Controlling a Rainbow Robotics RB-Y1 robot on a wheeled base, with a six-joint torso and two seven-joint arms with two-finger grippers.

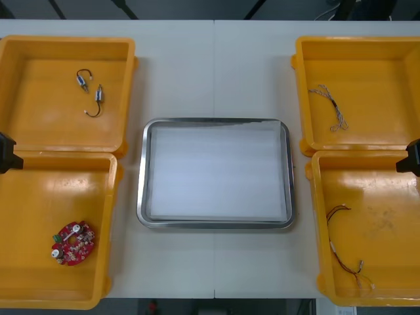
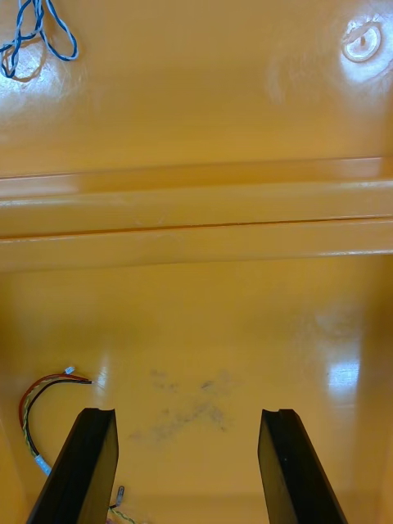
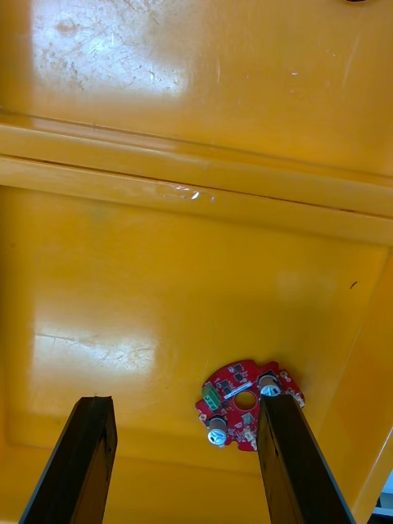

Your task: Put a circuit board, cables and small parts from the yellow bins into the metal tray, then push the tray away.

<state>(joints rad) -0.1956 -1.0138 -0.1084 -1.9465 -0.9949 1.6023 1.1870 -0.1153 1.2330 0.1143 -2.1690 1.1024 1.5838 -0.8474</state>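
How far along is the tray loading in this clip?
Nothing looks done: the metal tray holds nothing. In hand: the left gripper hovers, jaws open, near the round red circuit board; the right gripper hovers, jaws open, by the red and yellow cable. Remaining: those, the twisted blue and white cable, the small metal parts, then pushing the tray.

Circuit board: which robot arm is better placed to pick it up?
Left. The left hand hangs open over the near left bin, circuit board beside one finger. The right hand hangs over the near right bin with the red and yellow cable, across the tray.
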